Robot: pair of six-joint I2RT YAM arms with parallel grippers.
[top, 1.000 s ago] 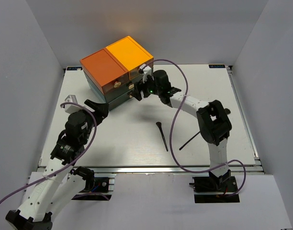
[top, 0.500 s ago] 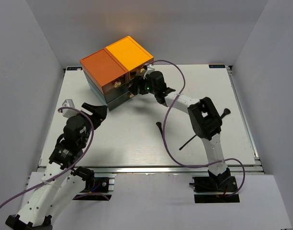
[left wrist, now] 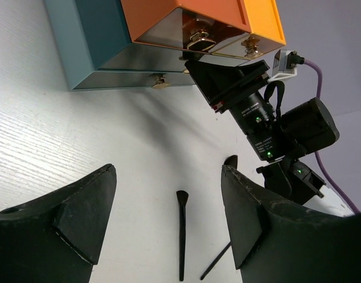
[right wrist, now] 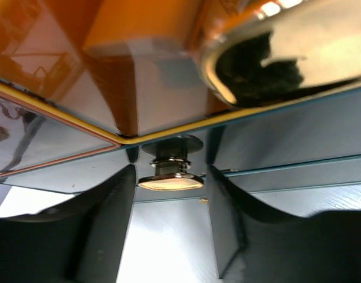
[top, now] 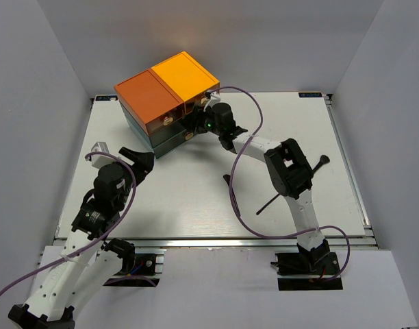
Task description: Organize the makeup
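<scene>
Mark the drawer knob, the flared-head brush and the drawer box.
drawer knob [right wrist: 170, 181]: right wrist view, its shiny face.
flared-head brush [left wrist: 181, 236]: left wrist view, mid-handle.
drawer box [top: 146, 99]: top view, orange top.

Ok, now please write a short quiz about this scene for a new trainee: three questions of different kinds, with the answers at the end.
1. True or false: the left gripper holds a brush.
2. Choose one. The right gripper has one finger on each side of:
A) a gold knob on the drawer box
B) a bottle
C) a palette
3. Fill in: the black-handled brush lies on the ___, outside the drawer box.

Key
1. False: it is open and empty.
2. A
3. table
</scene>
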